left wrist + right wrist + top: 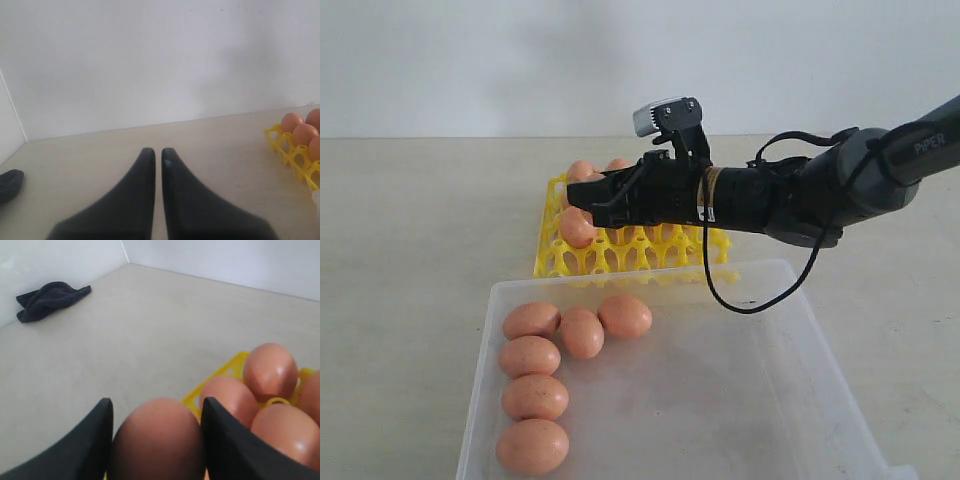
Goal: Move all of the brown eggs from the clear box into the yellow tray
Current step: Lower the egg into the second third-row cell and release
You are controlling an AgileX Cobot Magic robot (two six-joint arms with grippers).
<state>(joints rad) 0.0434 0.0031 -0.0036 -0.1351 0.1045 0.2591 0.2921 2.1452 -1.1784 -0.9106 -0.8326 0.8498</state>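
My right gripper [582, 208] reaches in from the right over the left part of the yellow tray [620, 258]. It is shut on a brown egg [157, 440], which the fingers mostly hide in the exterior view [577, 228]. Whether this egg touches the tray I cannot tell. Other brown eggs [270, 370] sit in the tray's cups. Several brown eggs [531, 321] lie at the left side of the clear box [750, 270]. My left gripper [158, 152] is shut on nothing above bare table, left of the tray [292, 150], and does not show in the exterior view.
A dark cloth [50, 297] lies on the table by the wall corner, far from the tray, and its edge shows in the left wrist view [10, 182]. The clear box stands directly in front of the tray. A white wall backs the table.
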